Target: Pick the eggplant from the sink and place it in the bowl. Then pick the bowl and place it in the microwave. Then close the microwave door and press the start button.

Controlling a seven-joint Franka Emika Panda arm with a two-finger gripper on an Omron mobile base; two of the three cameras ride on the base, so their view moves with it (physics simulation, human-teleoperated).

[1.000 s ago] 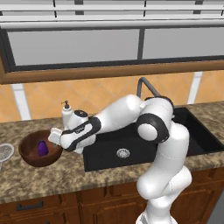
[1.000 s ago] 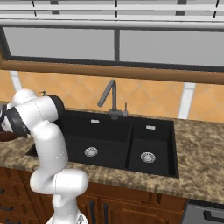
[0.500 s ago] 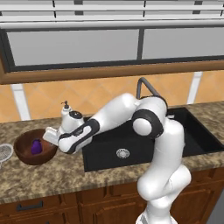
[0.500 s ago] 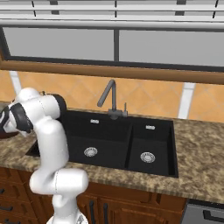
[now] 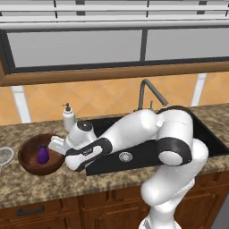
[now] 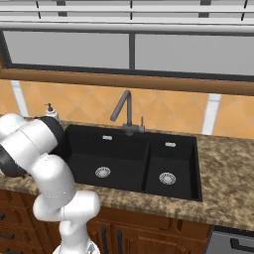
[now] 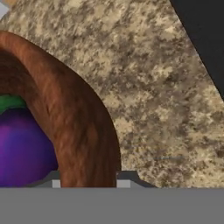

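The gripper (image 7: 87, 181) straddles the right wall of the wooden bowl (image 5: 27, 152), one finger inside and one outside; if it already presses the wall I cannot tell. The eggplant (image 5: 42, 154) lies inside the bowl. The bowl stands on the speckled granite counter (image 5: 53, 183), left of the black sink (image 6: 134, 158). Behind are a soap dispenser (image 5: 68, 118), orange tiles (image 6: 168, 111) and a wide window (image 6: 129, 49).
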